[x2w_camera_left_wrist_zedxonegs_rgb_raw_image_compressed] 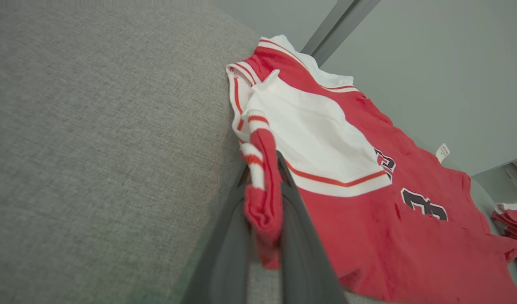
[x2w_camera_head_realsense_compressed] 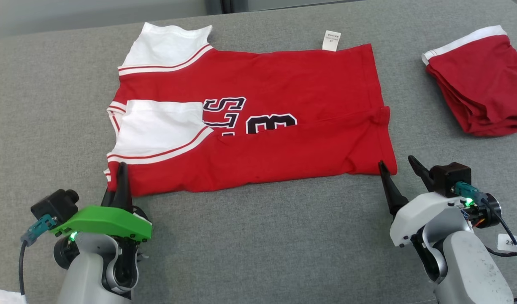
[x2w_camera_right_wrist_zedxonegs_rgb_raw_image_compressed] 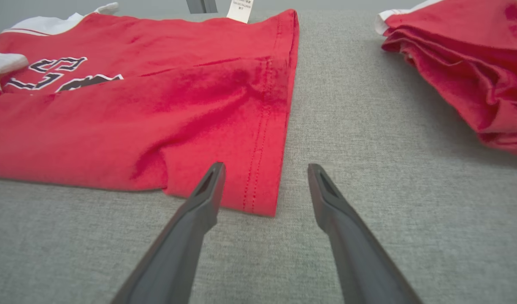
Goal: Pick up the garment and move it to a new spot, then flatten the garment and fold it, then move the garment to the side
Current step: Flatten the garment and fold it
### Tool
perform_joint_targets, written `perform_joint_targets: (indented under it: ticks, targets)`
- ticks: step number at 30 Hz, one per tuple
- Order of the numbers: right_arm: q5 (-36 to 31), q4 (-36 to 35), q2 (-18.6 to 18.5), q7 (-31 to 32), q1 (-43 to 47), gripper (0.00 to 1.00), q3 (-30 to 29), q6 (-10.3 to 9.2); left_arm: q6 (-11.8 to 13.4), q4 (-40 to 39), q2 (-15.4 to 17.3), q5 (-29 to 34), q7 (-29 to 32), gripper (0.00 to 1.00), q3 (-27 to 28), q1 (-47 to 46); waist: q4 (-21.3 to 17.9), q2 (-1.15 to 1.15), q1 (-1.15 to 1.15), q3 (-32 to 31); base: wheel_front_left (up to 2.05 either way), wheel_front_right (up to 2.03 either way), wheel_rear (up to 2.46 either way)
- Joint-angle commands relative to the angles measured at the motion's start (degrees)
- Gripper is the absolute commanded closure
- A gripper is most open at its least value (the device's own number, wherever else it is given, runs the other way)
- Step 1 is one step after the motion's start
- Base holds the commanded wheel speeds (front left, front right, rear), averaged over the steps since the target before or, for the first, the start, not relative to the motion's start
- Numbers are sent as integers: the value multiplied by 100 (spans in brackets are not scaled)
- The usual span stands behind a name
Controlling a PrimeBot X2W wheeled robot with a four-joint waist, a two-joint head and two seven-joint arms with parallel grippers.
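- Progress check: the jersey lies spread out sideways in the middle of the tabletop, so we'd call pickup, move and flattening done.
- One fold looks done too. The near long edge is turned up over the body and covers the lower half of the black number print.
- What's left, as we read it: at least one more fold, then shifting the jersey off to the side.
- The left claw is at the near left corner of the jersey, pinching a bunched bit of red cloth with striped white trim. The left wrist view shows the cloth squeezed between the fingers.
- The right claw is spread wide at the near right hem corner, with one finger over the cloth and the other over bare tabletop. It's holding nothing.
- Looks: red body, white sleeves with red stripes, and a white label sticking out at the far edge. It's mostly flat, with a few creases near the right hem.
- A second red pile sits folded at the far right, well apart from ours.
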Motion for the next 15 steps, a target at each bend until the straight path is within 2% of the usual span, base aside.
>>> perform_joint_targets:
  ticks: [1,7,8,9,10,11,12,15]
  targets:
    - [-66,112,-17,39,-108,0,11,-7,-23,-53,9,18,-46,100,-16,-104,40,0,0,17,0,0,0]
    - [-151,796,-18,217,-414,0,53,-7,-61,-280,8,27,-166,100,-172,-133,158,0,0,36,0,0,0]
    - [-148,876,-17,207,-453,15,64,-7,-67,-307,18,40,-191,100,-199,-129,168,0,0,33,0,0,0]
    - [-114,969,-16,193,-487,58,98,-7,-69,-339,27,40,-195,100,-224,-120,178,0,0,28,0,0,0]
    - [-73,1031,-14,172,-510,72,129,-7,-73,-366,31,33,-210,100,-240,-111,185,0,0,19,0,0,0]
    - [-18,1084,-15,146,-540,96,174,-7,-70,-399,38,27,-222,100,-258,-96,190,0,0,0,0,0,0]
    - [14,1119,-14,108,-566,100,199,-7,-74,-428,47,25,-241,100,-269,-77,191,0,0,-22,0,0,0]
    - [94,1155,-16,-37,-642,100,248,-7,-78,-521,95,39,-265,100,-295,14,183,0,0,-120,0,0,0]
